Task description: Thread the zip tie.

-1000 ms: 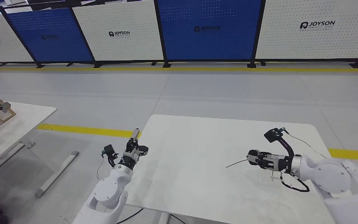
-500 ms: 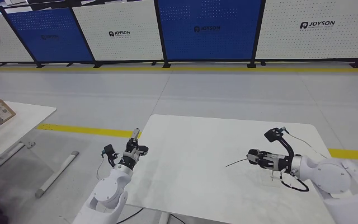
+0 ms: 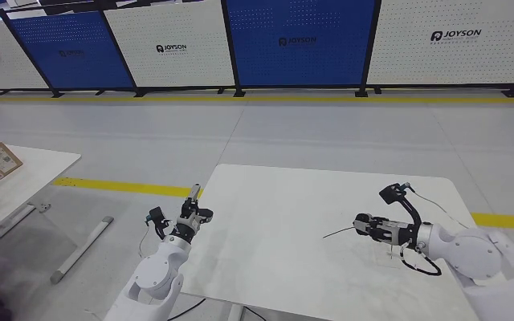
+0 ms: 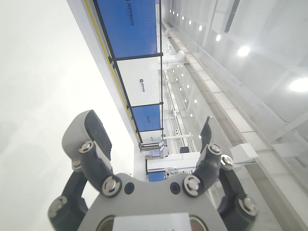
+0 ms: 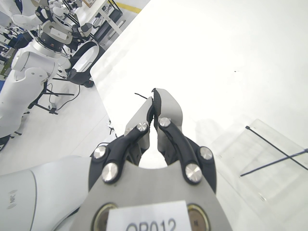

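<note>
Nearest the robot, on the right side of the white bench, the right hand has its two fingers pressed together on a thin black zip tie. A short end of the tie sticks out past the fingertips. In the top view the right hand is over the bench, and the zip tie runs from it as a slim dark line toward the middle of the bench; whether its free end touches the surface cannot be told.

Just beside that hand, toward the robot, a clear flat tray lies on the bench. In it are two loose ties, black and crossed over one another.

On the other side, the left hand is held up just off the bench's left edge, well apart from the right one. Its fingers stand wide apart with nothing between them, and the left hand points toward the far wall and ceiling.

Farther out, a yellow line crosses the grey floor, and a second bench stands at the left. At the back runs a row of blue and white perforated panels.
</note>
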